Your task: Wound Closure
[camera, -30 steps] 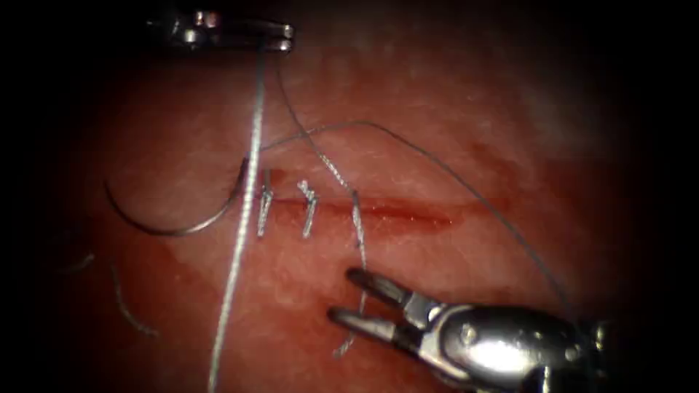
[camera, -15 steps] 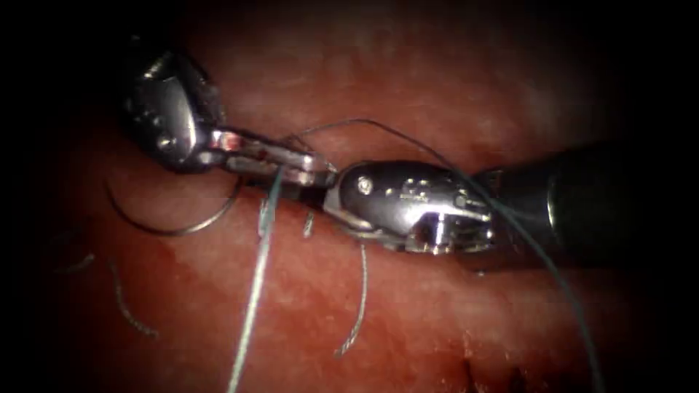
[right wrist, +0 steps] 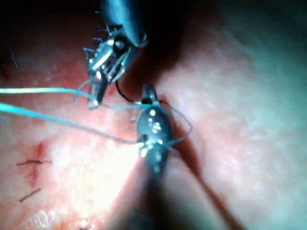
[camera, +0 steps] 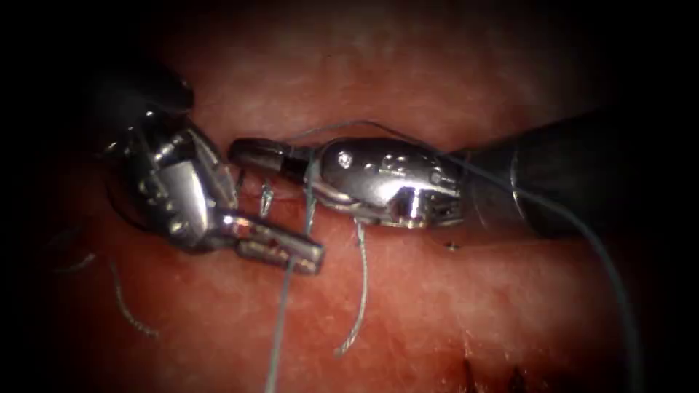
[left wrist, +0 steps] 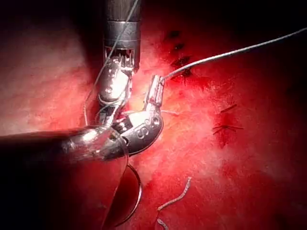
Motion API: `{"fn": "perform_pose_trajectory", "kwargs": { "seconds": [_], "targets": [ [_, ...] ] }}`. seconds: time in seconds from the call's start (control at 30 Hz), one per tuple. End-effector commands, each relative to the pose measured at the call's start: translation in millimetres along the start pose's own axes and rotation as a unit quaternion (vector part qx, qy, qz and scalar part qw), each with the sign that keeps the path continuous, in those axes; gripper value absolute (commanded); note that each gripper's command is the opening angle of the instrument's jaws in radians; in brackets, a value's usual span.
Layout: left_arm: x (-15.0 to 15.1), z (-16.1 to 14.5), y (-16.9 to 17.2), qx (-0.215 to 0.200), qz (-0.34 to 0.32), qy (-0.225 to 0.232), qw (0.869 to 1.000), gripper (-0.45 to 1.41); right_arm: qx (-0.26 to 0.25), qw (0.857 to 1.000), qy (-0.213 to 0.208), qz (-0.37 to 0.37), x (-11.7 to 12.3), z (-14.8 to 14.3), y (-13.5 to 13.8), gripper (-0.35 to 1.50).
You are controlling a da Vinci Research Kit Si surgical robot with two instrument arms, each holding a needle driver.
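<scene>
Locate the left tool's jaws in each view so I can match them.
Endoscope: left tool, shut on the thread, just below the right tool.
Left wrist: left tool beside the right tool; the needle lies unheld on the tissue.
Right wrist: left tool just beyond the right tool.
Shared landmark: the thread looped round the right tool, which grips nothing visible.

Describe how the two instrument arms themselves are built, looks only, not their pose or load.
Both are alike. The left arm's tool has a shiny silver metal wrist block with small round pins, ending in slim, blunt silver jaws; a letter S is stamped on its wrist in the left wrist view. The right arm's tool has the same polished silver wrist, on a long smooth dark shaft.
</scene>
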Motion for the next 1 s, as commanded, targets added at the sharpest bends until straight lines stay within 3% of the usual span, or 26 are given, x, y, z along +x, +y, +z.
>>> {"fn": "perform_pose_trajectory", "kwargs": {
  "seconds": [0.03,0.43,0.77,1.0],
  "targets": [
    [-0.6,0.3,1.0,0.014,-0.003,-0.004,1.0,-0.45,-0.002,1.0,0.018,0.017,-1.0,0.1,-0.2,-0.35],
    [-2.0,0.2,3.2,0.069,-0.05,-0.051,0.995,-0.45,-0.007,0.993,0.097,0.067,0.1,-2.3,1.5,-0.35],
    [-6.3,-2.1,3.3,0.115,-0.11,-0.081,0.984,-0.45,0.104,0.98,0.132,0.107,0.1,-3.5,1.5,-0.35],
    [-9.6,-3.3,2.9,0.117,-0.114,-0.1,0.981,-0.45,0.17,0.969,0.138,0.112,0.0,-3.4,1.4,-0.35]
  ]
}}
